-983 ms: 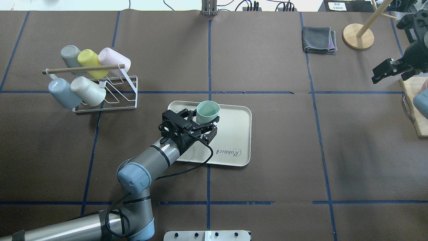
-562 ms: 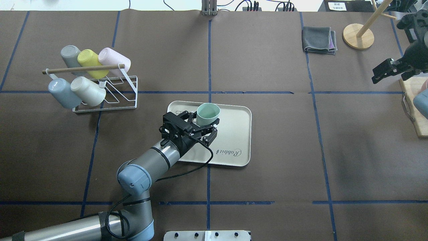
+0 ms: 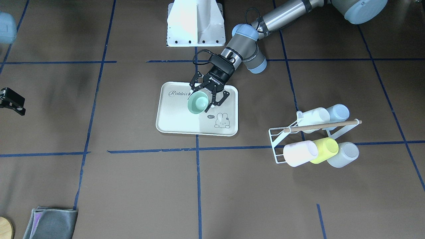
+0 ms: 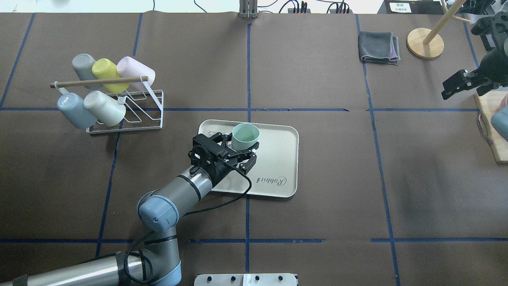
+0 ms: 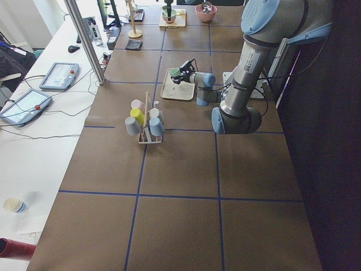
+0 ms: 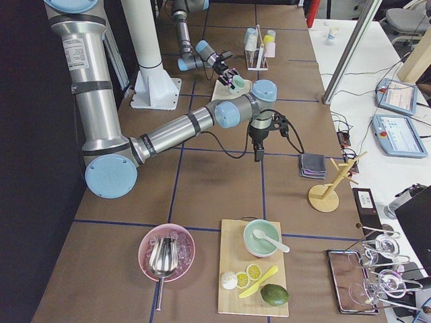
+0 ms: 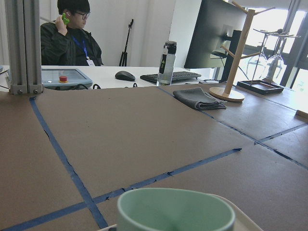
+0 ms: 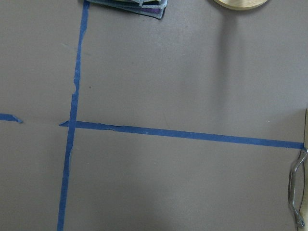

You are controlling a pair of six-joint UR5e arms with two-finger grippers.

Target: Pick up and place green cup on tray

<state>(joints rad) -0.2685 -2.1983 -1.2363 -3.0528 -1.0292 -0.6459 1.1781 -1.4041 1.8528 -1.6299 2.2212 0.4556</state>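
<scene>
**Now: green cup upright on the tray**

Largest, the cream tray [image 4: 278, 159] lies flat on the brown table [image 4: 317, 218]. The left gripper [image 4: 241, 147] has its fingers spread apart either side of the green cup [image 4: 245, 137], which stands near the tray's middle. The right gripper [image 4: 456, 85] hangs well away, fingers apart.
</scene>
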